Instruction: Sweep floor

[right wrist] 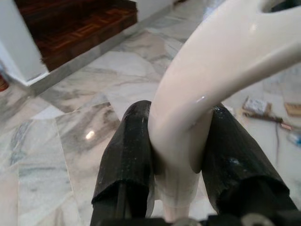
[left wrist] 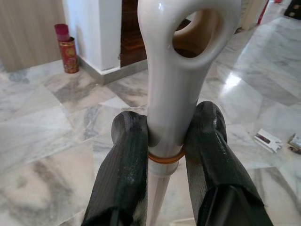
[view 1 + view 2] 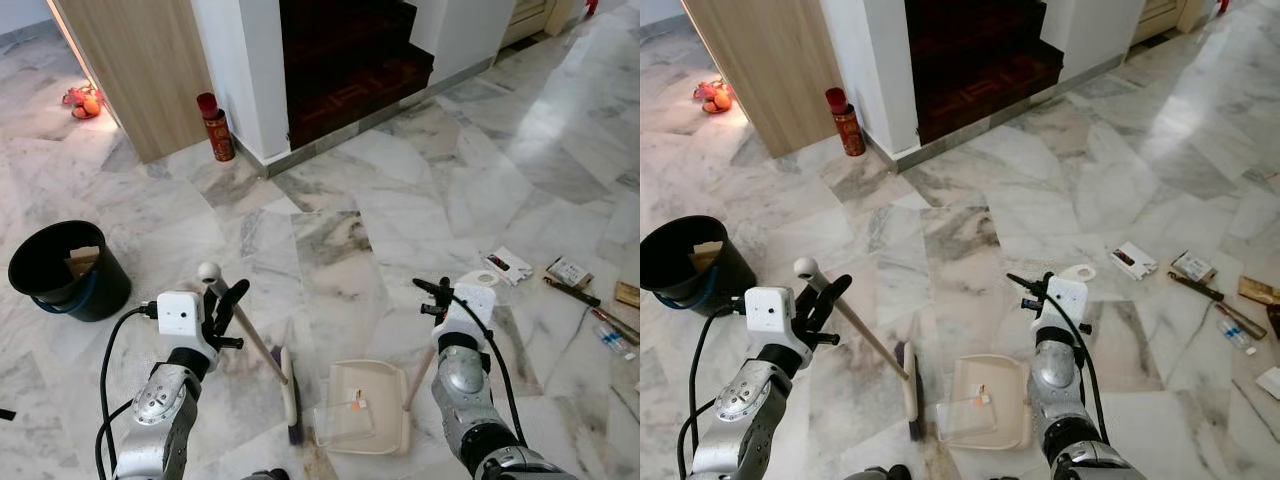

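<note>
Left gripper (image 3: 228, 312) is clamped on the top of the broom handle (image 3: 250, 335); in the left wrist view both black fingers (image 2: 123, 169) squeeze the white handle just under its hang-hole. Broom head (image 3: 291, 395) sits on the marble floor (image 3: 400, 190), down and inward from that gripper, just beside the dustpan.

Right gripper (image 3: 436, 297) grips the white dustpan handle (image 1: 197, 103), fingers pinched on either side of it. Dustpan (image 3: 362, 405) rests flat on the floor down and to the left of that gripper, between the two arms, with a few small scraps (image 3: 357, 404) already in the tray.

Progress: early-to-mid by my read. Some bits collected, but most litter is left: wrappers and packets (image 3: 507, 265), sticks and other scraps (image 3: 575, 285) lie well off to the right of the right gripper. Black bin (image 3: 68, 270) stands beyond the left gripper, to its left, cardboard inside; pan not yet emptied there.
</note>
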Motion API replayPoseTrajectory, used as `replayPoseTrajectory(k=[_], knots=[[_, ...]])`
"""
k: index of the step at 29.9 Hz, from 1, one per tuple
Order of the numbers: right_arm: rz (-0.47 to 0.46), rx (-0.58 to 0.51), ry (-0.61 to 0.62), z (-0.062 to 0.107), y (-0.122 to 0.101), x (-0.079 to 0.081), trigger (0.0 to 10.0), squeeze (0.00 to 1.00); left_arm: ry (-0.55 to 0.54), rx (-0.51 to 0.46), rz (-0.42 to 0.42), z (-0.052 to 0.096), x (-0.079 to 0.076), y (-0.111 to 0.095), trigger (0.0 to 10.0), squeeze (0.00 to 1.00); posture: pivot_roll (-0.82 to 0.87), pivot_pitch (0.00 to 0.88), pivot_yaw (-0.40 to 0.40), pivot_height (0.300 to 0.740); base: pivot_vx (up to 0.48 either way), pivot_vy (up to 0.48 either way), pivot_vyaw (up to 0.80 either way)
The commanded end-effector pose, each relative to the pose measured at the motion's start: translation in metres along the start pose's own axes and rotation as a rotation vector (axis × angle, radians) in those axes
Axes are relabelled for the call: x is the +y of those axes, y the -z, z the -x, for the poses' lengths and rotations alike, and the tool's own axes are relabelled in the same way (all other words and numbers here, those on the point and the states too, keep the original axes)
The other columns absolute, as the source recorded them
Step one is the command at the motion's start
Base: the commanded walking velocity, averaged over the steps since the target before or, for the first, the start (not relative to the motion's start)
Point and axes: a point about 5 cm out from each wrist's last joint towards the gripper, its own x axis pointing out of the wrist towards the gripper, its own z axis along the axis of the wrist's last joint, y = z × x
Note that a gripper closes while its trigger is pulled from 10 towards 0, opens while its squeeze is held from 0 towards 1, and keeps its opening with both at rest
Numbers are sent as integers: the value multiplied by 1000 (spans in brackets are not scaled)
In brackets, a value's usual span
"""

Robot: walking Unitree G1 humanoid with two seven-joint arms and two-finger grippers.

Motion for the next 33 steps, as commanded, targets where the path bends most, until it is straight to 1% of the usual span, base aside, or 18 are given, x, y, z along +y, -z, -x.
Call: replayPoseTrajectory(k=[1,3,4,5,7,11,14,17,23,25,29,33], knots=[[-71,138,8,11,23,4,10000,0,11,-13,-16,1,-1,-2,10000,0,170,125,29,740,0,0,0],[-82,146,10,11,24,3,10000,0,10,-16,-17,1,-1,-3,10000,0,169,126,27,740,0,0,0],[-90,168,8,11,26,3,10000,0,12,-18,-24,1,-1,-3,10000,0,169,127,27,740,0,0,0],[-120,200,14,12,30,3,10000,0,25,-19,-54,1,-2,-3,10000,0,169,126,28,740,0,0,0],[-133,214,11,12,31,3,10000,0,34,-18,-67,1,-4,-3,10000,0,169,126,28,740,0,0,0],[-169,220,9,11,30,4,10000,0,28,-34,-61,0,-5,-5,10000,0,166,127,25,740,0,0,0],[-168,215,-9,10,28,5,10000,0,19,-52,-46,-2,-4,-9,10000,0,168,128,24,740,0,0,0],[-168,212,-23,9,27,7,10000,0,26,-55,-49,-3,-5,-10,10000,0,169,128,24,740,0,0,0],[-177,215,-31,9,26,9,10000,0,22,-86,-21,-3,-5,-15,10000,0,170,131,23,740,0,0,0],[-177,218,-50,9,26,10,10000,0,3,-123,7,-7,-3,-23,10000,0,168,133,21,740,0,0,0],[-178,218,-54,8,26,11,10000,0,-11,-150,27,-11,-1,-31,10000,0,168,133,21,740,0,0,0],[-190,219,-53,8,25,11,10000,0,1,-194,56,-16,-6,-43,10000,0,168,135,21,740,0,0,0]])
